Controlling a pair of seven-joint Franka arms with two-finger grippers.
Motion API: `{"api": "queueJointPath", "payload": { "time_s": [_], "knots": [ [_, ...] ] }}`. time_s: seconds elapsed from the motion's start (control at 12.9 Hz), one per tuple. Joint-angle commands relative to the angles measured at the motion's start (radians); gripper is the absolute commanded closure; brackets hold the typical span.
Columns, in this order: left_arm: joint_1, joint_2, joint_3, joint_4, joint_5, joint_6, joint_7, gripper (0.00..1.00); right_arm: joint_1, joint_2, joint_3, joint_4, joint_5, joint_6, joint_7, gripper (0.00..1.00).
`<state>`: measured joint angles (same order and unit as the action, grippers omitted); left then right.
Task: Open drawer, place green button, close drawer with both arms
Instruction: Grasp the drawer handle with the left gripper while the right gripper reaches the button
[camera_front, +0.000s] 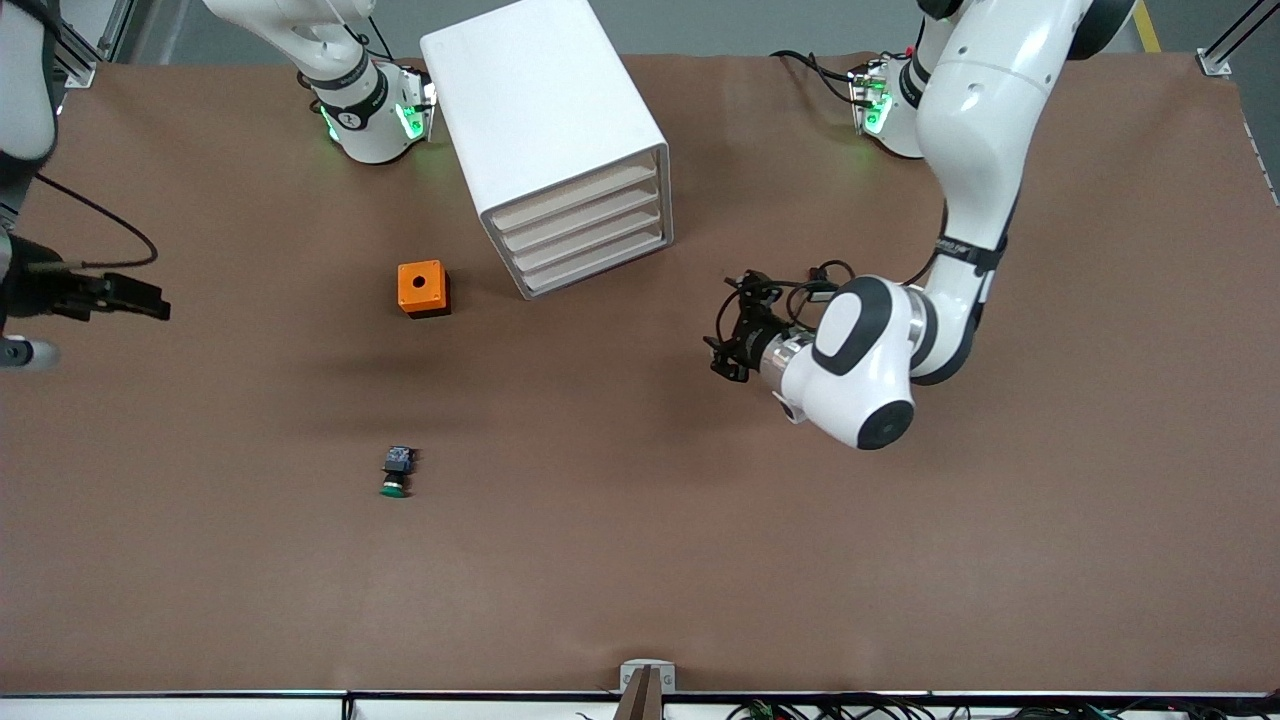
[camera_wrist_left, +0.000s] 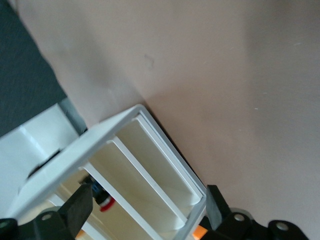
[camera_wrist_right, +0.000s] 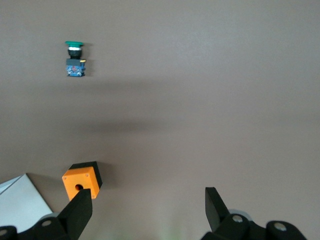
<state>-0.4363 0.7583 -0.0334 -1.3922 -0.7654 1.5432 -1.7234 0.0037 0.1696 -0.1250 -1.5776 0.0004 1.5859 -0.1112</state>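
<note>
The white cabinet (camera_front: 545, 110) stands near the robots' bases with all four drawers shut. The drawer (camera_front: 592, 243) is third from the top. The green-capped button (camera_front: 397, 472) lies on the table, nearer the front camera than the orange box, and shows in the right wrist view (camera_wrist_right: 75, 60). My left gripper (camera_front: 730, 345) is open and empty, in front of the drawers and a short way off. In the left wrist view (camera_wrist_left: 147, 210) it faces the cabinet (camera_wrist_left: 150, 165). My right gripper (camera_front: 140, 297) hangs open and empty (camera_wrist_right: 147, 207) at the right arm's end of the table.
An orange box with a round hole (camera_front: 422, 288) sits beside the cabinet toward the right arm's end and shows in the right wrist view (camera_wrist_right: 82, 181). A small red-and-dark thing (camera_wrist_left: 104, 202) shows among the drawers in the left wrist view.
</note>
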Motion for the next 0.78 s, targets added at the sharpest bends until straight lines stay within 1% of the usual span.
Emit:
{"api": "queueJointPath", "payload": {
  "time_s": [0.0, 0.16, 0.23, 0.39, 0.54, 0.7],
  "knots": [
    [0.007, 0.087, -0.022, 0.053, -0.104, -0.017, -0.147, 0.00, -0.007, 0.002, 0.016, -0.001, -0.006, 0.032, 0.004, 0.00],
    [-0.001, 0.131, -0.031, 0.061, -0.153, -0.017, -0.249, 0.00, 0.007, 0.004, 0.018, -0.094, 0.006, 0.151, 0.019, 0.00],
    [-0.004, 0.154, -0.049, 0.064, -0.170, -0.017, -0.292, 0.00, 0.034, 0.002, 0.018, -0.148, 0.006, 0.219, 0.080, 0.00],
    [-0.010, 0.193, -0.078, 0.067, -0.179, -0.015, -0.358, 0.00, 0.097, 0.005, 0.018, -0.217, 0.006, 0.316, 0.209, 0.00],
    [-0.050, 0.211, -0.092, 0.064, -0.181, -0.015, -0.378, 0.00, 0.133, 0.024, 0.018, -0.245, 0.007, 0.382, 0.269, 0.00],
    [-0.082, 0.228, -0.091, 0.059, -0.218, -0.018, -0.386, 0.01, 0.162, 0.063, 0.018, -0.268, 0.027, 0.457, 0.307, 0.00]
  ]
}}
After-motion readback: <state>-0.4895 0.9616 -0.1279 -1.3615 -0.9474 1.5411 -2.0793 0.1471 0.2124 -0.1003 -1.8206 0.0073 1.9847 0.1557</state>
